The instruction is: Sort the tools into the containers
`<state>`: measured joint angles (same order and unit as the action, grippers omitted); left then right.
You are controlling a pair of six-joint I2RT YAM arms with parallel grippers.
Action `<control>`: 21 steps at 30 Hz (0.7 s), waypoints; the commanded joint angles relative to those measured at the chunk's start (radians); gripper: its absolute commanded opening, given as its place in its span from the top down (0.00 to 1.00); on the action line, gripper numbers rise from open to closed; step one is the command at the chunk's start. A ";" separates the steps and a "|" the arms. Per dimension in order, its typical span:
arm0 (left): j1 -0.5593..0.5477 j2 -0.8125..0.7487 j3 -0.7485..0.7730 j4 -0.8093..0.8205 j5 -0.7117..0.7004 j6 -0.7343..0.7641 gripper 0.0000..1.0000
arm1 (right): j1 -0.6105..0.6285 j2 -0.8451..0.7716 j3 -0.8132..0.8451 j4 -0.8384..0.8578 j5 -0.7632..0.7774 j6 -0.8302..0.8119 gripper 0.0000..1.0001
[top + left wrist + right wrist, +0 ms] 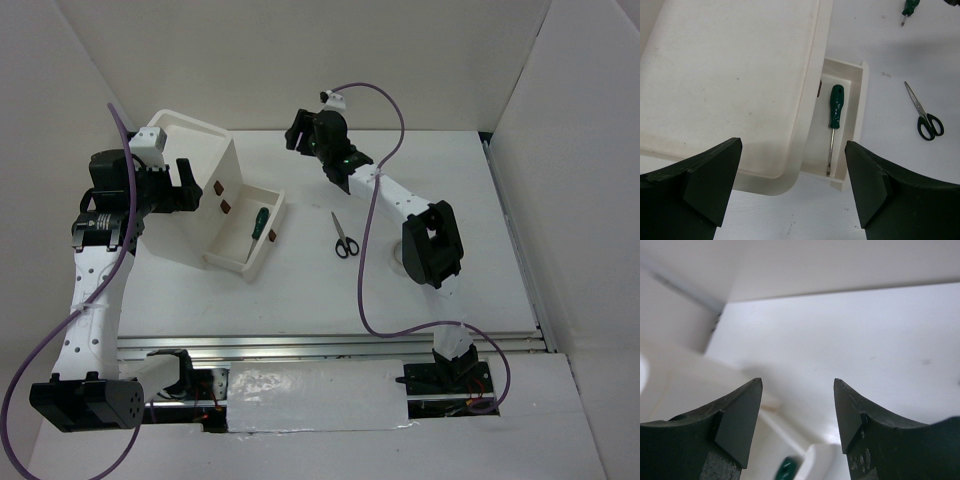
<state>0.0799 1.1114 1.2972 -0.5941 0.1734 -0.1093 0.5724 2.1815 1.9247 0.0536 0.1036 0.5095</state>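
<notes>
One screwdriver (836, 107) in open drawer (860, 107); scissors (925, 117) nearby

A white surface (480, 200) fills the middle of the overhead view, matte, with a few faint marks. Plain white walls box it in: a back wall (300, 60) at 12 o'clock, a left wall (40, 120) at 9 o'clock and a right wall (580, 150) at 3 o'clock. A grey metal rail (330, 345) runs across the near edge at 6 o'clock. A thinner grey strip (520, 260) follows the surface's edge at 3 o'clock. Below the rail lies a crinkled, glossy white sheet (315, 395). A small dark gap (487, 135) shows in the corner at 1 o'clock. The light is even and soft, and shadows are faint.
</notes>
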 commanded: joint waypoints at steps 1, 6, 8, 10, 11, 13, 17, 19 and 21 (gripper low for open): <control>0.006 0.004 0.004 0.050 -0.012 -0.009 0.02 | -0.025 0.036 0.057 -0.034 0.306 -0.152 0.33; 0.006 0.002 -0.006 0.043 -0.017 0.005 0.02 | -0.110 0.054 0.019 -0.024 0.245 -0.308 0.32; 0.006 -0.004 -0.010 0.046 -0.006 0.010 0.02 | -0.132 0.066 0.039 -0.046 0.182 -0.339 0.31; 0.006 -0.005 -0.013 0.050 0.001 0.011 0.02 | -0.167 0.080 0.071 -0.081 0.157 -0.376 0.31; 0.006 -0.005 -0.015 0.051 0.006 0.013 0.02 | -0.175 0.098 0.086 -0.095 0.151 -0.387 0.31; 0.006 0.001 -0.010 0.054 0.028 0.017 0.02 | -0.196 0.125 0.129 -0.133 0.144 -0.428 0.32; 0.001 -0.001 0.007 0.068 0.112 0.049 0.03 | -0.235 0.106 0.105 -0.176 0.113 -0.453 0.32; -0.014 -0.004 0.028 0.092 0.138 0.069 0.03 | -0.252 0.065 0.051 -0.175 0.096 -0.447 0.32; -0.031 0.010 0.065 0.106 0.147 0.083 0.03 | -0.279 0.014 0.005 -0.182 0.062 -0.433 0.32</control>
<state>0.0719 1.1118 1.2907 -0.5602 0.2546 -0.0719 0.3126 2.2967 1.9717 -0.1040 0.2161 0.0914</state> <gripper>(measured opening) 0.971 0.679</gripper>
